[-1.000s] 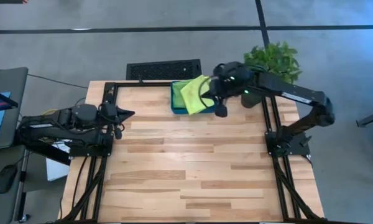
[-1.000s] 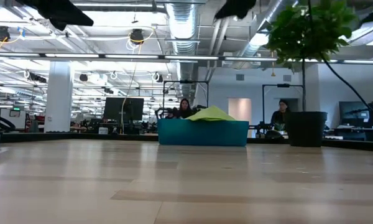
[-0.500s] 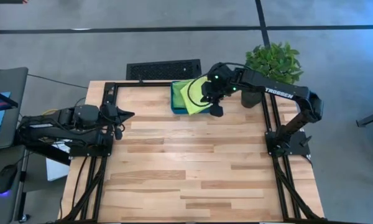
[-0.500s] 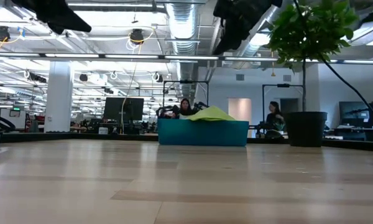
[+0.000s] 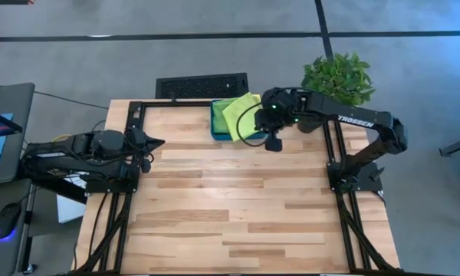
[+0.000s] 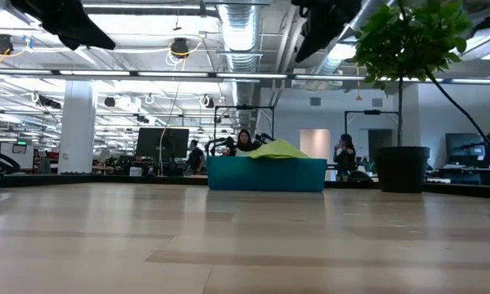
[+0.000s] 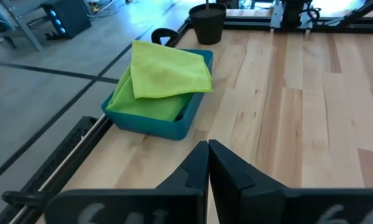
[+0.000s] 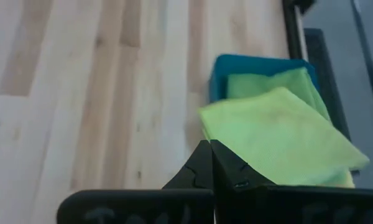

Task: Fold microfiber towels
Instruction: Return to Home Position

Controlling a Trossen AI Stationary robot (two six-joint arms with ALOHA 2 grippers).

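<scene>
Microfiber towels (image 5: 241, 115): stacked in the teal bin (image 5: 215, 126), which sits just beside the right gripper (image 5: 273, 143), between it and the table's back edge.

Top lime green towel (image 7: 168, 71) is folded flat. It lies skewed across the bin, with one corner hanging over the rim. A second lime green towel (image 7: 150, 107) sits under it, inside the walls. A bit of yellow cloth shows under the top towel, but no teal; if teal is there, the green ones cover it, and I cannot tell.

Right gripper: clenched on nothing, fingers pressed together in its wrist view (image 8: 206, 144). It hangs above the boards, clear of the bin, with the towels ahead of it and slightly below.

Left gripper (image 5: 159, 141): also pinched closed and empty (image 7: 208, 144), at the table's left edge, with the bin well apart and ahead of it.

No loose cloth is visible anywhere on the table (image 5: 238, 207) around either gripper.

Judgement: folding and binning look finished for every towel in view. What remains seems only to be parking the right arm. The overhanging corner is untidy but looks stable.
</scene>
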